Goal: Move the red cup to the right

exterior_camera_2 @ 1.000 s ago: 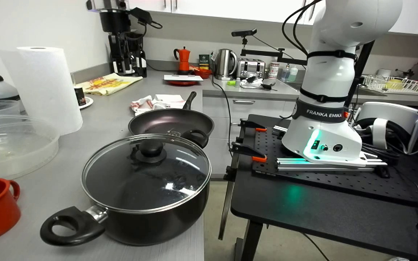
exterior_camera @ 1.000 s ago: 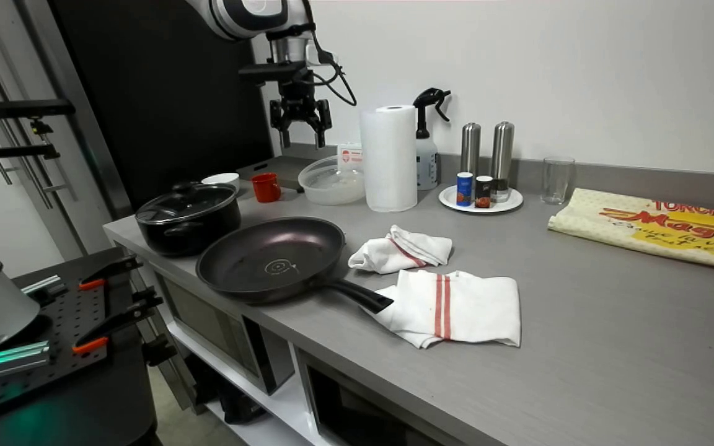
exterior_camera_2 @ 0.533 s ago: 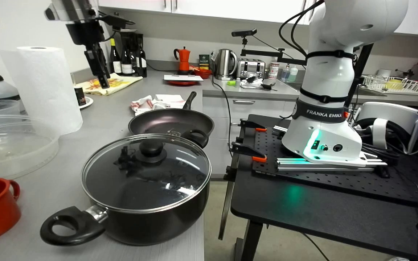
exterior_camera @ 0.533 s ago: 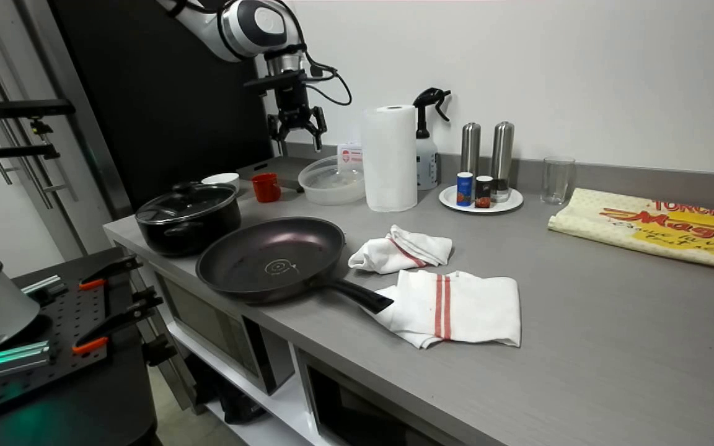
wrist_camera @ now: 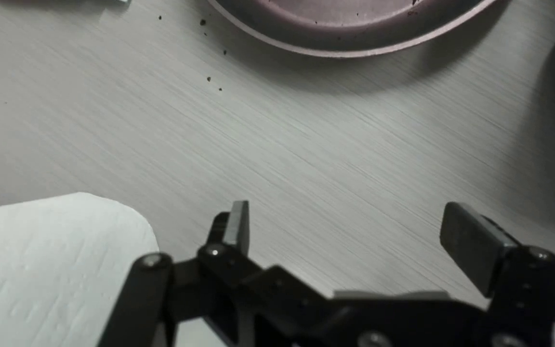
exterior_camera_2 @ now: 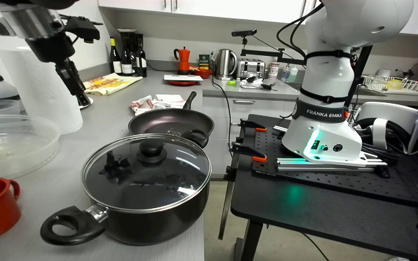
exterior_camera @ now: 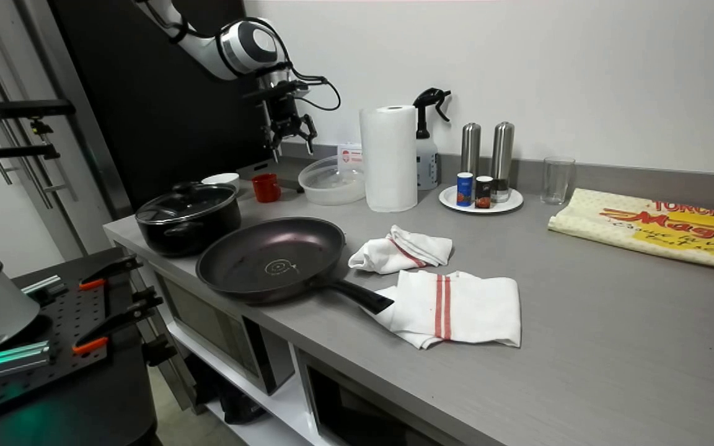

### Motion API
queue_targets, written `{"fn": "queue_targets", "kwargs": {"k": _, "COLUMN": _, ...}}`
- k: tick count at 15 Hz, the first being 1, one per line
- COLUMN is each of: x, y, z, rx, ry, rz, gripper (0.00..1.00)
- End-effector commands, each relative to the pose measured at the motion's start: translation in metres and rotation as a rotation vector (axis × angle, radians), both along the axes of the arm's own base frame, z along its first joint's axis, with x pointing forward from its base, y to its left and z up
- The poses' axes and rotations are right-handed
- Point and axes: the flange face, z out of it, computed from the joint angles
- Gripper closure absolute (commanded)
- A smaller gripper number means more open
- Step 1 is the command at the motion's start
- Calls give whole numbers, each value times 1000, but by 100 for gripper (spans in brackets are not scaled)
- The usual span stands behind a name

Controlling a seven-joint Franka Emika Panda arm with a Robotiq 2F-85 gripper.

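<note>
Below, apart from the pincer (exterior_camera: 294, 153), sits the red cup (exterior_camera: 265, 188)

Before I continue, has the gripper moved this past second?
Yes: in an exterior view the gripper has moved leftward and lower in frame, now partly hiding the paper towel roll.

Over there a lidded black pot (exterior_camera: 188, 218) sits just beside the frying pan (exterior_camera: 273, 254) on the grey surface (exterior_camera: 605, 341), the pan's handle (exterior_camera: 360, 295) pointing toward a red-striped white cloth (exterior_camera: 475, 306). Farther back, a paper towel roll (exterior_camera: 389, 161) stands near a spray bottle (exterior_camera: 426, 166).
</note>
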Motion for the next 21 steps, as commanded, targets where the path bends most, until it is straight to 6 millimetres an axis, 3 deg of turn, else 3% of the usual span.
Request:
{"fn": "queue_targets", "kwargs": {"k": 1, "x": 8, "y": 30, "z": -7, "rx": -42, "ry": 7, "rz": 51, "gripper": 0}}
{"fn": "queue_targets", "kwargs": {"k": 12, "x": 0, "y": 100, "z": -40, "rx": -59, "ry": 59, "rz": 175, "gripper": 0}}
{"fn": "queue_targets", "kwargs": {"k": 21, "x": -11, "y": 153, "z": -72, "rx": -97, "ry": 116, "rz": 373, "gripper": 0}}
